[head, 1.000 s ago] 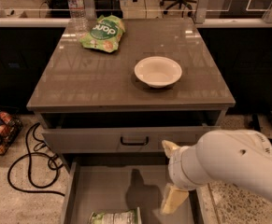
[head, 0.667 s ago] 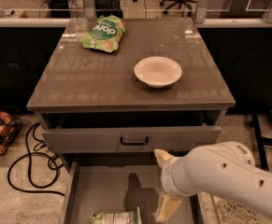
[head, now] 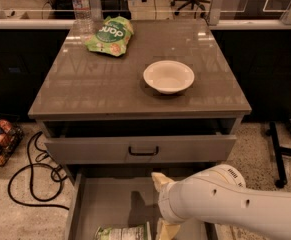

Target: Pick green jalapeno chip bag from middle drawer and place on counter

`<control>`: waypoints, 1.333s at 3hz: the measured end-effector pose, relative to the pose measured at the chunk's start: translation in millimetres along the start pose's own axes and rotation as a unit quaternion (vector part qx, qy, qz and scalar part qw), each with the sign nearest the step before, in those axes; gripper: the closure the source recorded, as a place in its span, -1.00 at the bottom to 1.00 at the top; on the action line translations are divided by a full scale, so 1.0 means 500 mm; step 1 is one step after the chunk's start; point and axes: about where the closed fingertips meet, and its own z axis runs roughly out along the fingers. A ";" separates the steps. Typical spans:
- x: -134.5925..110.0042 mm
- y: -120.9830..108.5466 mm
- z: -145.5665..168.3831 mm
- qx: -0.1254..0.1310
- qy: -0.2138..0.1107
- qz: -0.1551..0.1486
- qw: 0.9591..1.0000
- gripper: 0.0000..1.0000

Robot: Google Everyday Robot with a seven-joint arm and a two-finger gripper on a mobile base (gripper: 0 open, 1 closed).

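1. Since the bag is to end up there, the square, glossy grey-brown counter (head: 135, 91) is noted first. A round white bowl (head: 168, 76) and a brighter green snack bag with white lettering (head: 110, 34) are carried on it, with bare surface left in front of them.
2. Below a grey drawer front with a black handle (head: 85, 149), the wide grey metal middle drawer (head: 110, 204) is seen pulled out, so that its contents can be reached from above. Its near end is cut off.
3. The robot's white arm (head: 235, 209) is stretched in from the right, and part of the drawer floor is hidden by it.
4. The crinkled green jalapeno chip bag (head: 122, 232) is found lying on the drawer floor, and only its upper part is shown.
5. The cream two-finger gripper (head: 160, 206) is held over the drawer just right of the bag. Its fingers are spread apart with nothing between them, which is judged to mean it is ready for the grasp.
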 end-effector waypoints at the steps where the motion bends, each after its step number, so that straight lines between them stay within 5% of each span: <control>1: 0.000 0.000 0.000 0.000 0.000 0.000 1.000 -1.00; 4: -0.002 0.031 0.172 -0.033 -0.037 0.013 0.999 -1.00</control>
